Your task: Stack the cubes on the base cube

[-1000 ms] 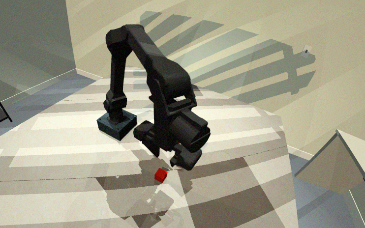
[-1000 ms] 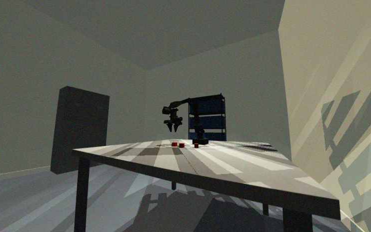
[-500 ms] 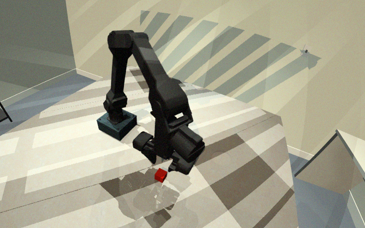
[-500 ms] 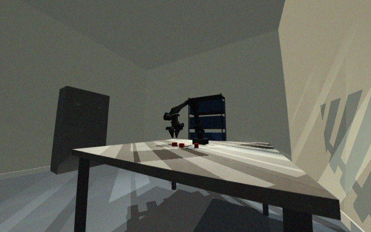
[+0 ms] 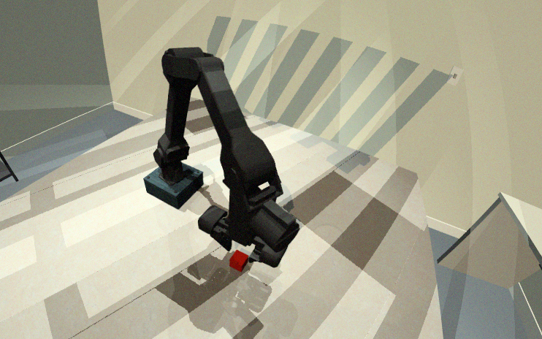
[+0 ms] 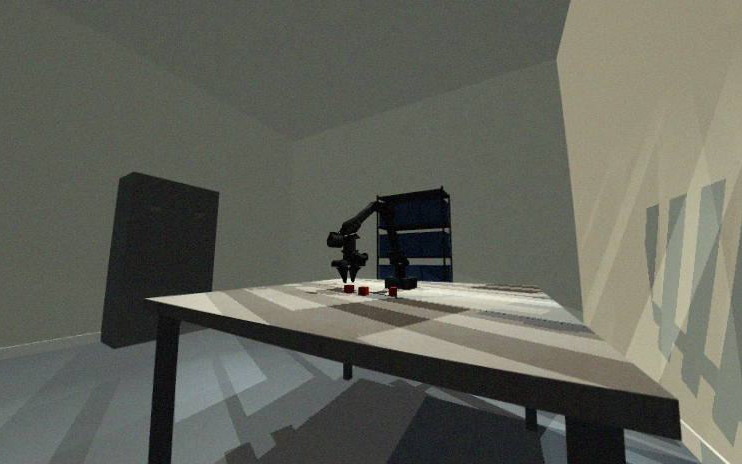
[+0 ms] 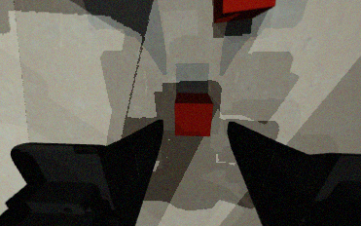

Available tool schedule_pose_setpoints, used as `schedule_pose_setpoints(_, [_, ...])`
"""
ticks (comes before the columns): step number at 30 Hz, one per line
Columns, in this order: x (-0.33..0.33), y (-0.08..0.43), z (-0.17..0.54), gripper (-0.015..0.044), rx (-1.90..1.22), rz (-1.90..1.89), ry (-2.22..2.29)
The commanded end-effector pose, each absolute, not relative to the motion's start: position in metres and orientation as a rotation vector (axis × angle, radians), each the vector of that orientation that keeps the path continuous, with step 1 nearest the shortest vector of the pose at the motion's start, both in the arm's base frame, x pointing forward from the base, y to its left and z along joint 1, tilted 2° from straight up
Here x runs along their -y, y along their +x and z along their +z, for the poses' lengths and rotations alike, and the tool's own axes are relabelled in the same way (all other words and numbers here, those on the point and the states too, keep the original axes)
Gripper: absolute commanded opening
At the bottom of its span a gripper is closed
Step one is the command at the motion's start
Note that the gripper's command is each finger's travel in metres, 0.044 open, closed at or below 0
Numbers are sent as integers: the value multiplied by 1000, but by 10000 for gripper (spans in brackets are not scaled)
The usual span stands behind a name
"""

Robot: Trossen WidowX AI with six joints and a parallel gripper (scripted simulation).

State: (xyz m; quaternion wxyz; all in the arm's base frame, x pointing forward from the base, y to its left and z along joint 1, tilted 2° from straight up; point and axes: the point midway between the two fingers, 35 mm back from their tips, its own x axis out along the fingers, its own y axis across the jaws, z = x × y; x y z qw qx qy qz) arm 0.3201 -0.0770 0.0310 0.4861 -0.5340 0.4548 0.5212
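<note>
Three red cubes stand apart on the table in the exterior view: a left cube (image 6: 349, 288), a middle cube (image 6: 363, 291) and a right cube (image 6: 393, 291). They look alike, so I cannot tell which is the base. My gripper (image 5: 240, 253) (image 6: 349, 280) (image 7: 195, 126) is open and empty, pointing down just above the left cube, which also shows in the top view (image 5: 238, 261) and, between and slightly beyond the fingertips, in the wrist view (image 7: 193, 119). Another cube (image 7: 247, 6) is cut off at the wrist view's top edge. The top view hides the other two behind the arm.
The arm's teal mounting block (image 5: 174, 187) stands on the table (image 5: 109, 269) (image 6: 449, 345). A shelf rack (image 6: 414, 230) with blue bins and a dark cabinet (image 6: 160, 259) stand beyond the table. A wall (image 5: 391, 42) rises behind it.
</note>
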Motion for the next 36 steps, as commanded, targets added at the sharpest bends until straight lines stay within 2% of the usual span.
schedule_pose_setpoints(1, [77, 320, 25, 265, -1112, 1270, -1300])
schedule_pose_setpoints(15, [77, 320, 4, 265, -1112, 1270, -1300])
schedule_pose_setpoints(21, [77, 320, 4, 107, -1112, 1270, -1300])
schedule_pose_setpoints(36, [79, 323, 36, 105, -1111, 1270, -1301])
